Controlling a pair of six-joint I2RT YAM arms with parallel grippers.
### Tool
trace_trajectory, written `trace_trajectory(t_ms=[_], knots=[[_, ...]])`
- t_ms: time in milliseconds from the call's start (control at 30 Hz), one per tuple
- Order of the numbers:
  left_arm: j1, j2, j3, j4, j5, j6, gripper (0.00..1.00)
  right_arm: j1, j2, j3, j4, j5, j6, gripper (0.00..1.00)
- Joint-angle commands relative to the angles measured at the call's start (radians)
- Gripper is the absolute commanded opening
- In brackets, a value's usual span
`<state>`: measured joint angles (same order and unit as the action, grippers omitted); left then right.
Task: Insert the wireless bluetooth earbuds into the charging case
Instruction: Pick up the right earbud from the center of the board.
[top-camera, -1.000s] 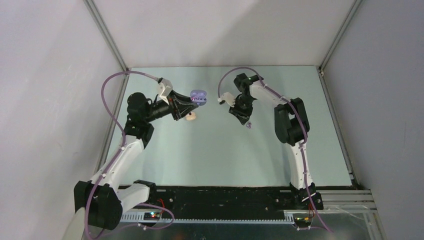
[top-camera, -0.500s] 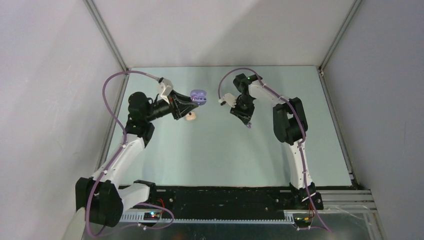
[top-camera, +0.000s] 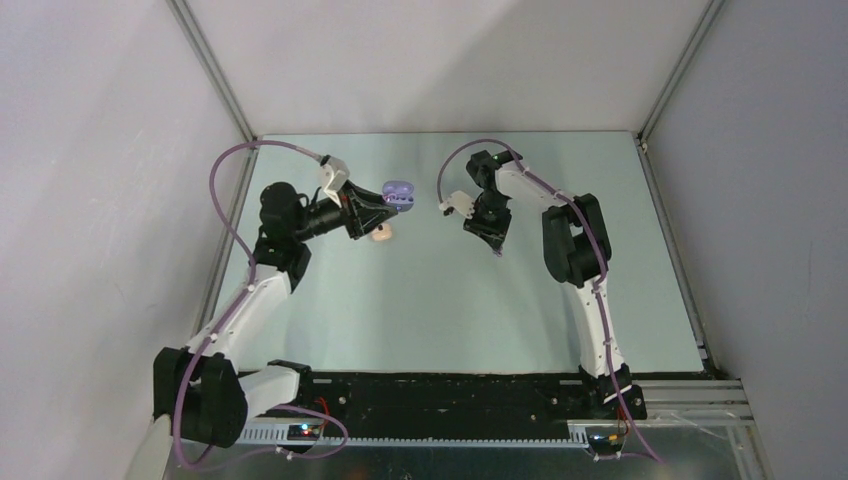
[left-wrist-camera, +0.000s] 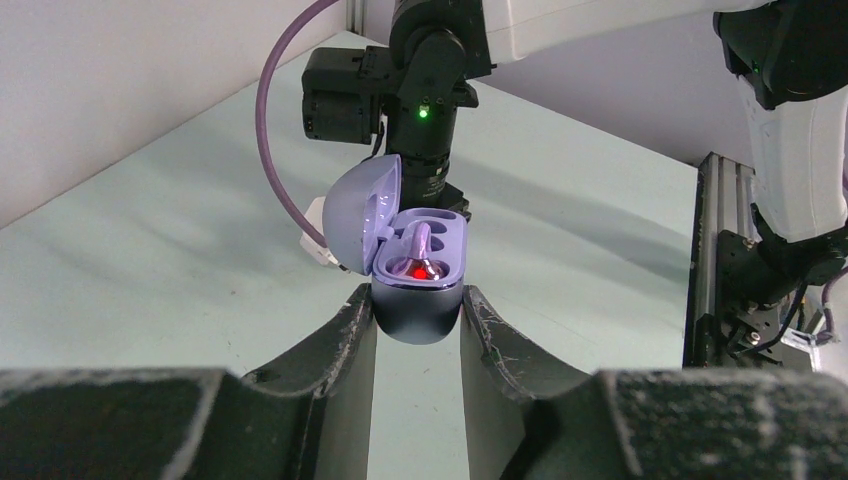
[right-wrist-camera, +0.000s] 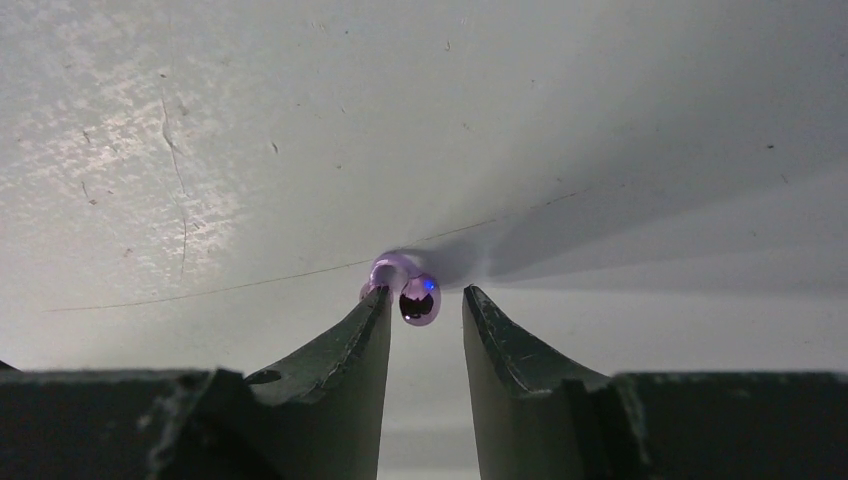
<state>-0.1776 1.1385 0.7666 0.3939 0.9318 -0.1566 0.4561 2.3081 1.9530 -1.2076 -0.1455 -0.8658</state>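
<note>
My left gripper (left-wrist-camera: 416, 305) is shut on the base of the purple charging case (left-wrist-camera: 415, 265), held above the table with its lid open. One purple earbud (left-wrist-camera: 420, 255) sits in a socket with a red light glowing; the other socket shows bare. In the top view the charging case (top-camera: 398, 194) is at the left gripper's (top-camera: 386, 203) tip. My right gripper (right-wrist-camera: 425, 295) points down at the table, open, with a second purple earbud (right-wrist-camera: 412, 292) lying between its fingertips, against the left finger (right-wrist-camera: 372, 318). The top view shows the right gripper (top-camera: 496, 247) with that earbud peeking out at its tip.
A small cream-coloured thing (top-camera: 381, 235) lies on the green table (top-camera: 430, 310) under my left gripper, partly hidden. The right arm (left-wrist-camera: 430, 100) stands just beyond the held case. Grey walls and metal rails close in the table on three sides.
The right gripper has moved slightly at the purple earbud, which lay beside its tip a second ago and still peeks out there in the top view. The left gripper holds the case still.
</note>
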Motion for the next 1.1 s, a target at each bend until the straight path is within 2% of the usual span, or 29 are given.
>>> trace_trajectory(t_ms=[0,367,633,800,1067], knots=[[0.007,0.007,0.035,0.017,0.026,0.025,0.0,-0.004,0.021,0.034,-0.021,0.016,-0.009,0.36],[0.008,0.014,0.043,0.007,0.032,0.034,0.0,-0.004,0.002,0.03,-0.036,-0.005,0.001,0.29],[0.006,0.024,0.046,0.014,0.04,0.03,0.0,-0.003,0.002,0.034,-0.042,-0.015,0.018,0.29],[0.005,0.022,0.045,0.008,0.041,0.031,0.0,-0.004,0.012,0.038,-0.081,-0.039,0.023,0.36],[-0.001,0.02,0.042,0.001,0.04,0.029,0.0,-0.012,0.03,0.06,-0.099,-0.058,0.028,0.33]])
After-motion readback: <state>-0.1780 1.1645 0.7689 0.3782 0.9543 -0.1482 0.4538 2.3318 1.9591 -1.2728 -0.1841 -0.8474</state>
